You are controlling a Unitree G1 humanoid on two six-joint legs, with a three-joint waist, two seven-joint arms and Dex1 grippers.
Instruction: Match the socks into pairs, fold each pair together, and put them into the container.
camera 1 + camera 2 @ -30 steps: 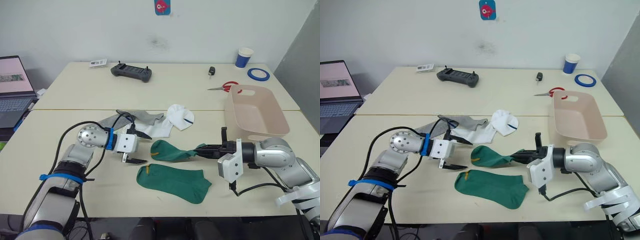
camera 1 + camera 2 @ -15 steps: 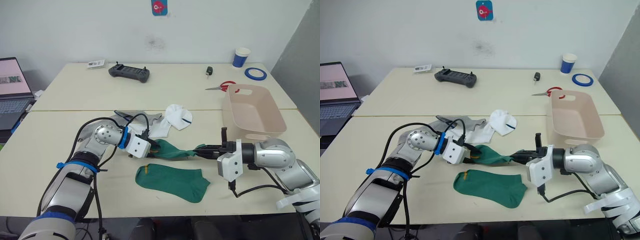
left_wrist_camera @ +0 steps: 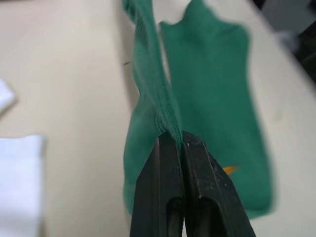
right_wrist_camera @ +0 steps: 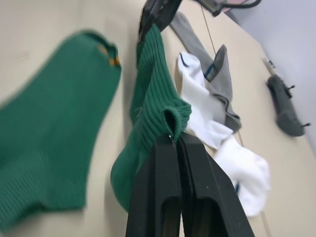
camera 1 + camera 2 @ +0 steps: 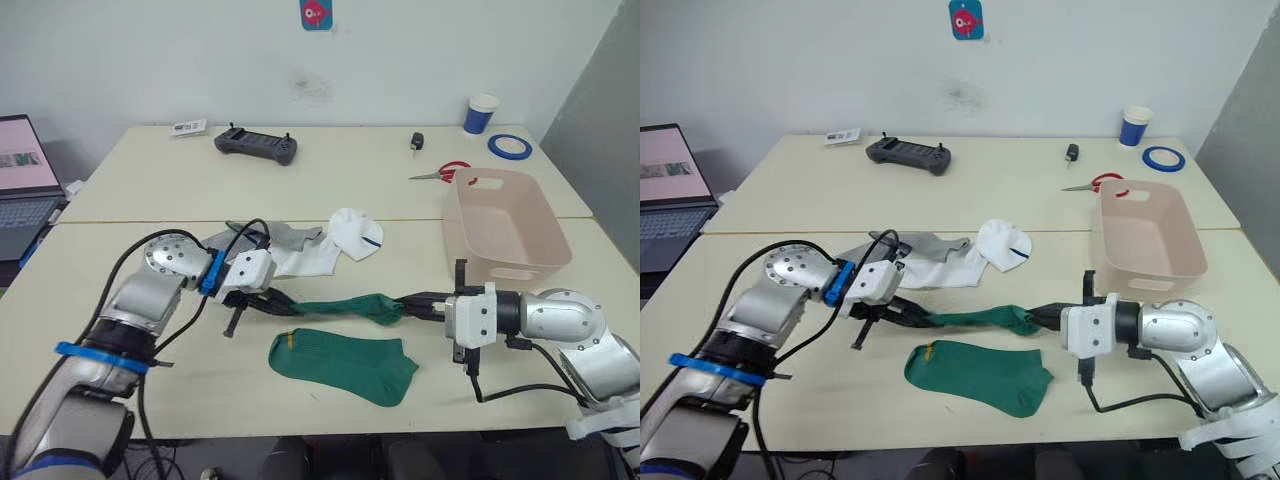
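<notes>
Two cream tables (image 5: 150,190) pushed together against a white wall. Left gripper (image 5: 283,304) is clamped on one end of a dark green sock (image 5: 345,306), right gripper (image 5: 412,302) clamped on its other end — sock is stretched between them, lifted off the table; both wrist views show fingers (image 3: 170,163) pinched tight on ribbed fabric. Second green sock (image 5: 343,362) lies flat just in front of the stretched one, orange mark at its toe. Behind the stretched sock: a heap of white socks (image 5: 335,247) and grey socks (image 5: 285,236), overlapping, left arm's cable crossing the grey ones — can't count them. Container (image 5: 505,224) sits behind the right gripper, no socks inside. Beyond the container: scissors (image 5: 444,174), blue tape roll (image 5: 512,146), paper cup (image 5: 480,113). Far behind the heap, a black controller (image 5: 255,146). Laptop (image 5: 25,185) cut off at the table's left.
</notes>
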